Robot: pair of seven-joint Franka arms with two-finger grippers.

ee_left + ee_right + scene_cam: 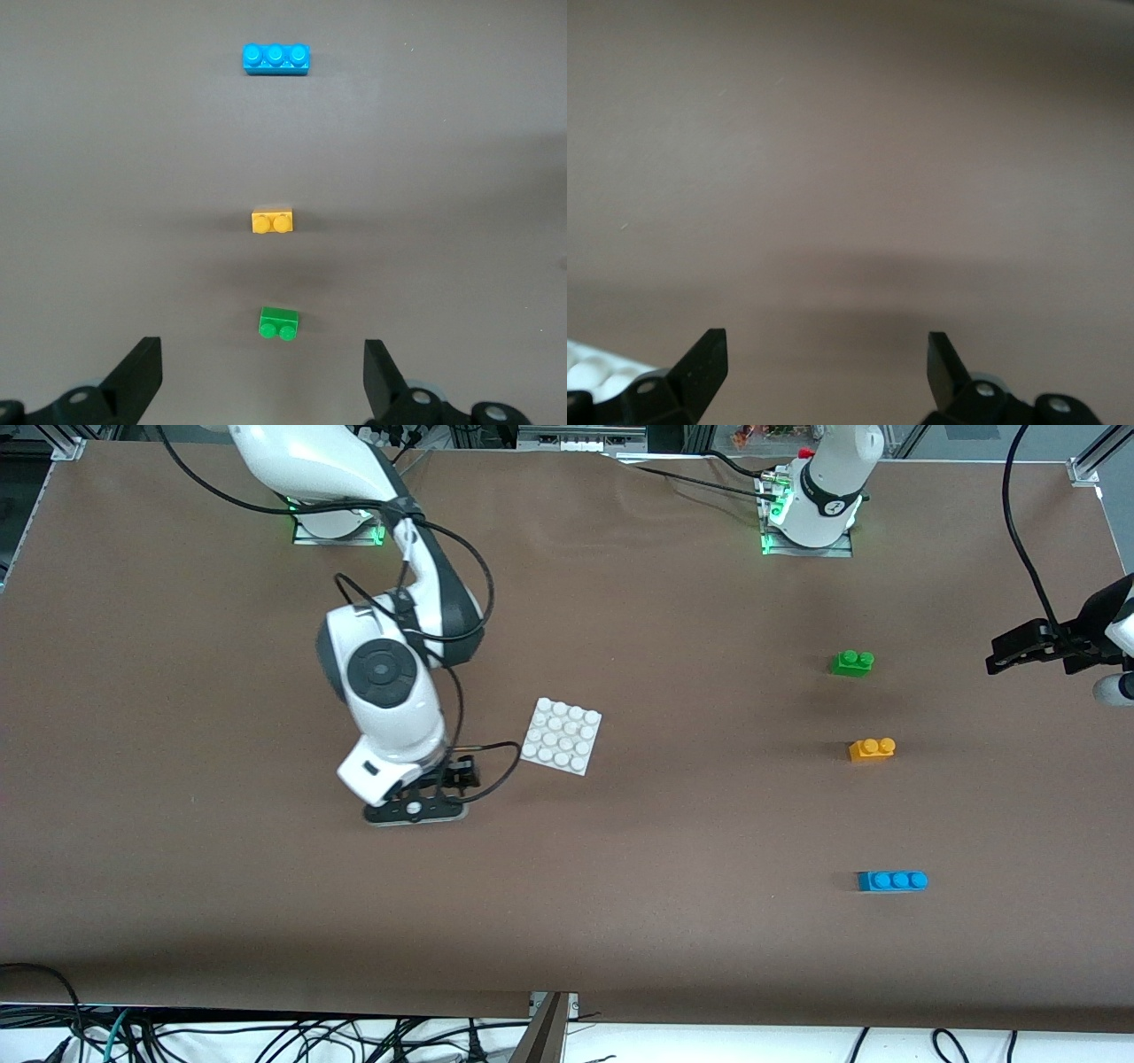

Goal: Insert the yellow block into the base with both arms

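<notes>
Left wrist view shows the left pincer (pixel 259 382) spread wide with nothing in it, up in the air over the bench (pixel 461 177) at the left arm's end. Right under its gap sits the green brick (pixel 279 322). Next in the row sits the yellow block (pixel 272 221), on its own with bare bench all round it. Last in the row, nearest the front camera, sits the blue brick (pixel 275 58).

Looks like time to go for the yellow one. Best to slide out past the green brick first, stop right over the yellow block, then come straight down with one finger on each long side. Careful not to bump the green one on the way!

Over at the other end, the right pincer (pixel 416 808) hangs low and spread wide too, holding nothing, just beside the base (pixel 561 735). Seems ready to hold the white plate flat so it won't slip when the block gets pushed on.
</notes>
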